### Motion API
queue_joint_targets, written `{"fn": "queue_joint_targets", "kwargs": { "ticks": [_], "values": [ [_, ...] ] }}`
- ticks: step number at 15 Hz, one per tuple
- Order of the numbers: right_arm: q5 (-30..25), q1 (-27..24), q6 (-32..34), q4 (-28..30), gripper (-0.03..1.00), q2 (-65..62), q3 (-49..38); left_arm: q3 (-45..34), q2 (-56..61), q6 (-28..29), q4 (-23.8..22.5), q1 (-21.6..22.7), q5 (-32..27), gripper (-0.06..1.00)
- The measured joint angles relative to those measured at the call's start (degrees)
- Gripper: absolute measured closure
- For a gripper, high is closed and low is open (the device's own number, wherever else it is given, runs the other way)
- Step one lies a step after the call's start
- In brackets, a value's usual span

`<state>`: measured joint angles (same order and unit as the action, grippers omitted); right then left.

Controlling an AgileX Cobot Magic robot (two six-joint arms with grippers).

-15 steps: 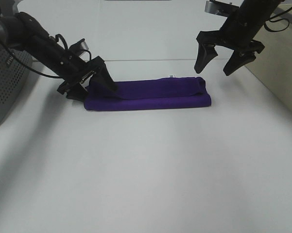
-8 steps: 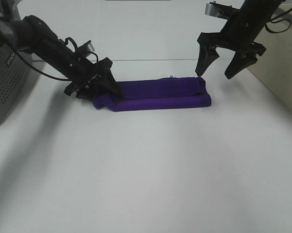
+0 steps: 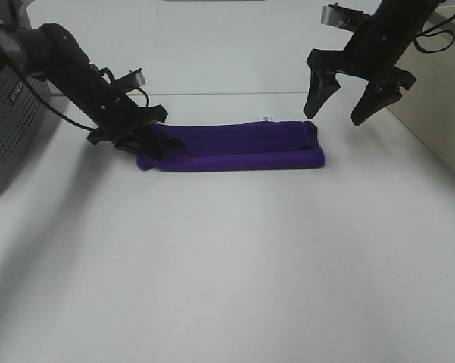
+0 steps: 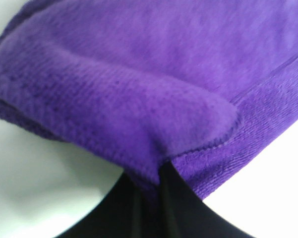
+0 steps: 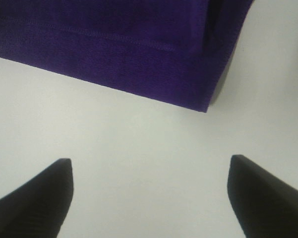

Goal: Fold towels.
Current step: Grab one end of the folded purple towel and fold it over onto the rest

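My left pincer (image 3: 141,141) is pinched tight on the left end of the purple towel (image 3: 235,147), its two tips pressed together with a fold of the pile caught between them (image 4: 156,196). The towel lies as a long folded strip on the white tabletop (image 3: 227,265), toward the far edge, with a small white tag (image 3: 268,118) on its far side. My right pincer (image 3: 334,117) hangs spread wide above the strip's right end, touching nothing. A grey perforated box (image 3: 7,128) stands at the tabletop's left edge, close behind my left arm. A beige board (image 3: 439,113) runs along the right edge.
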<state>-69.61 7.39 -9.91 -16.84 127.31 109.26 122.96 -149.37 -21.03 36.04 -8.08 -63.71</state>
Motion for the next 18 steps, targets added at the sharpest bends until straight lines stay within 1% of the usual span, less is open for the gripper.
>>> {"fn": "queue_joint_targets", "kwargs": {
  "ticks": [1,2,3,4,5,6,7,8,9,10,11,13,16,17,18],
  "values": [
    [-0.06,0.0,0.52,-0.11,0.14,0.0,0.0,0.0,1.15,-0.23,-5.39,0.63,-1.83,0.92],
    [-0.11,0.0,0.97,-0.17,0.14,0.0,0.0,-0.23,2.41,-0.23,-9.34,1.72,-3.61,0.92],
    [-0.11,0.0,1.38,-0.69,0.14,0.0,0.0,-0.34,3.72,-0.23,-11.57,3.15,-4.98,0.92],
    [-0.11,0.0,1.38,-1.03,0.14,0.0,0.0,-0.34,5.1,-0.23,-11.97,4.41,-5.21,0.92],
    [-0.11,0.0,1.38,-1.15,0.14,0.0,0.0,-0.34,5.67,-0.34,-11.92,4.76,-5.21,0.92],
    [-0.11,0.0,1.38,-1.43,0.14,0.0,0.0,0.06,6.82,-1.78,-10.49,4.87,-5.39,0.92],
    [-0.11,0.0,1.38,-1.49,0.14,0.0,0.0,1.09,6.88,-2.81,-8.65,3.95,-5.5,0.92],
    [-0.11,0.0,1.38,-1.49,0.14,0.0,0.0,1.72,6.88,-3.67,-7.91,3.09,-5.5,0.92],
    [-0.11,0.0,1.38,-1.49,0.14,0.0,0.0,2.81,6.88,-5.04,-7.39,1.09,-5.5,0.92],
    [-0.11,0.0,1.43,-1.55,0.14,0.0,0.0,4.58,6.88,-7.45,-7.05,-3.78,-5.5,0.92],
    [-0.11,0.0,1.49,-1.6,0.14,-0.46,0.0,5.21,6.7,-7.73,-7.05,-6.19,-5.61,0.92],
    [-0.11,0.0,1.49,-1.6,0.14,-2.23,0.0,6.76,5.39,-7.39,-6.93,-8.71,-6.02,0.93],
    [-0.17,0.0,1.49,-1.72,0.14,-4.64,0.0,9.05,2.92,-4.01,-6.82,-9.45,-6.02,0.93],
    [-0.17,0.0,1.49,-1.89,0.14,-5.21,0.0,9.17,2.81,-3.61,-6.25,-9.63,-5.84,0.91],
    [-0.17,0.0,1.49,-2.41,0.14,-5.27,0.0,9.34,2.75,-3.44,-4.35,-10.03,-5.33,0.84]
  ]
}}
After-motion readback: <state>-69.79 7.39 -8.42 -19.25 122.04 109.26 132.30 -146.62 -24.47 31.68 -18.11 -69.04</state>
